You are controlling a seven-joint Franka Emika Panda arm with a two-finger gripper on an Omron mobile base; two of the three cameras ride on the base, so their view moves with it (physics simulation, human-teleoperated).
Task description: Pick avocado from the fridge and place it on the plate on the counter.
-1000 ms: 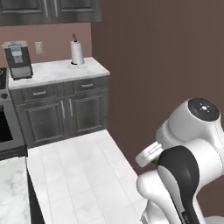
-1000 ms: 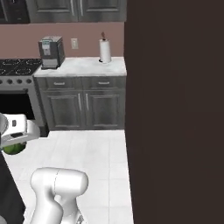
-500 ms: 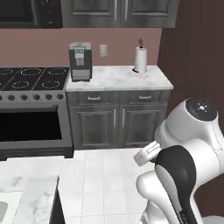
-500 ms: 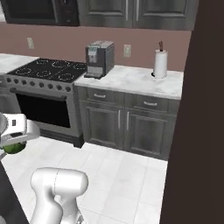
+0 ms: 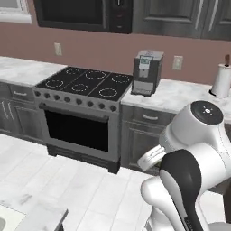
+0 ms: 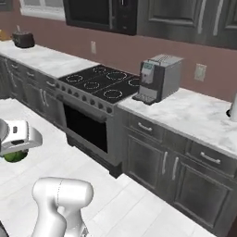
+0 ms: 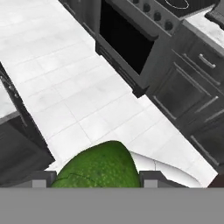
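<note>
Kitchen cabinets and a stove (image 5: 85,85) are filling the middle of the left base view you are looking at, with a dark oven door (image 5: 76,131) below the burners. Marbled counter (image 5: 180,97) is running along the pink wall to the right of the stove, and a coffee machine (image 5: 146,72) is standing on it just beside the stove's right edge. A paper towel roll (image 5: 222,80) is standing at the right edge of that frame, further along the same counter. A dark microwave (image 5: 83,13) is hanging at the top, above the stove.

You are seeing the same run in the right base view: stove (image 6: 99,83) at centre, coffee machine (image 6: 159,78) to its right, counter (image 6: 199,115) sloping to the lower right. A small dark appliance (image 6: 23,39) is sitting on the counter at the upper left of that frame; you cannot tell what it is.

White tiled floor (image 7: 74,87) is spreading across the hand view, with the oven door (image 7: 127,37) at the top.

The gripper (image 7: 94,180) is clamping the avocado (image 7: 98,168), which is bulging up at the bottom centre of the hand view with a dark fingertip (image 7: 41,178) pressing each side. At the left edge of the right base view, the avocado (image 6: 15,156) is showing as a green lump under the white hand, well above the floor.
</note>
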